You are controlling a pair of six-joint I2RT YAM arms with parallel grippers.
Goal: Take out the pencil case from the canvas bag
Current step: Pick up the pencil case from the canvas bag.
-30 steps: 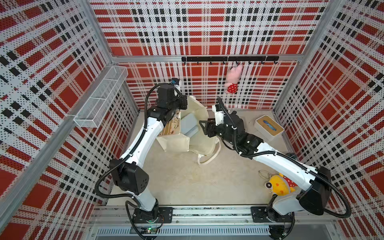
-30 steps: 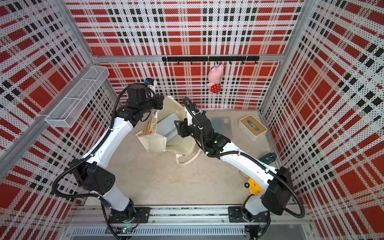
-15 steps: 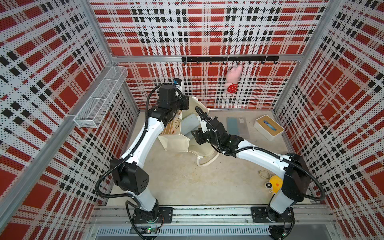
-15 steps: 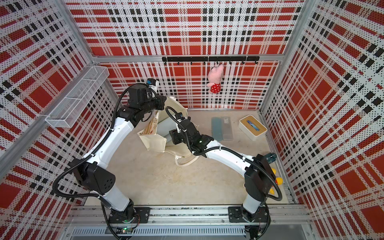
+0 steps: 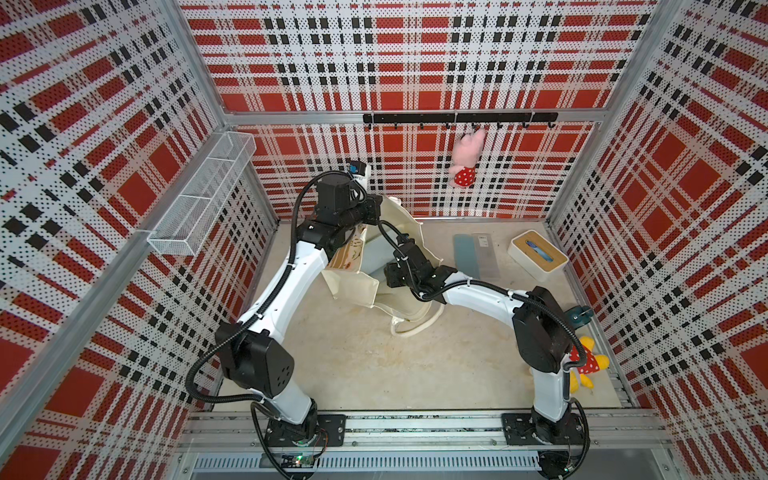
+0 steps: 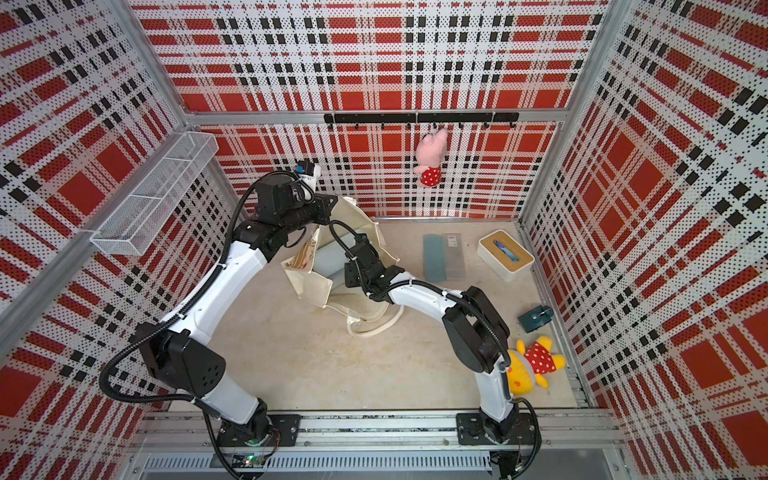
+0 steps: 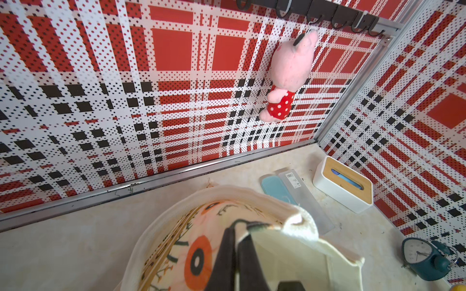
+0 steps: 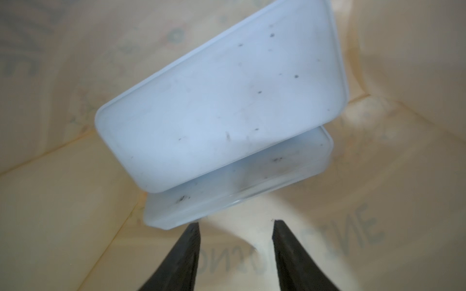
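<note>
the canvas bag (image 5: 353, 286) is matt cream woven cloth. the pencil case (image 8: 222, 100) is smooth frosted translucent plastic, flecked with dark specks. the white box (image 5: 537, 257) is smooth plastic under a matt wooden lid. the wall basket (image 5: 203, 195) is white metal mesh.

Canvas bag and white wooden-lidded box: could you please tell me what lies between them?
Two flat, long cases lie side by side there, a blue case and a grey labelled case, seen in both top views.
</note>
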